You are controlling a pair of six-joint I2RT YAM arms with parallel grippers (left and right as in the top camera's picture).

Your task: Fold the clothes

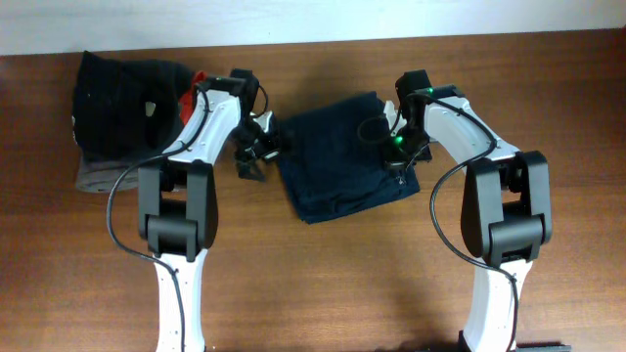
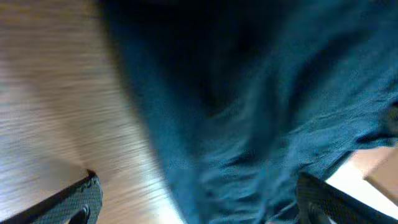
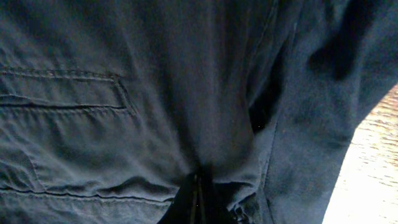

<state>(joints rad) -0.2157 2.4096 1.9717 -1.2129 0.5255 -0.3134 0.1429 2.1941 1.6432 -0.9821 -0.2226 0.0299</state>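
The clothes [image 1: 337,161] are 1 dark navy garment, doubled into a rough, skewed rectangle. They lie on the bench [image 1: 548,88] between the 2 arms, well apart from the black garment [image 1: 117,93] heaped at the far left with a red piece [image 1: 199,78] and a grey piece [image 1: 93,179].

The left pincer [image 1: 256,149] hangs at the garment's left edge, jaws spread wide and holding nothing. In the left wrist view the cloth runs under the gap and the fingers [image 2: 81,199] are clear of it. The right pincer [image 3: 196,202] is closed over the right part of the garment. Creases fan out from its tips, so it looks to be pinching a small tuck of fabric.

The cloth reads as thin, limp and light, with no stiffness of its own. It would likely sag and trail from any 1 grip point, and the stacked layers would slide over each other. On the smooth wood the whole bundle may drag rather than lift. It is not fragile. The stitched pocket seam [image 3: 68,93] and the hems look thicker — firmer places to bite.

The best hold is probably at 2 points spaced along 1 edge, at or near the corners, taking in every layer. A shallow pinch in mid-panel would likely catch only the top layer and bunch it.
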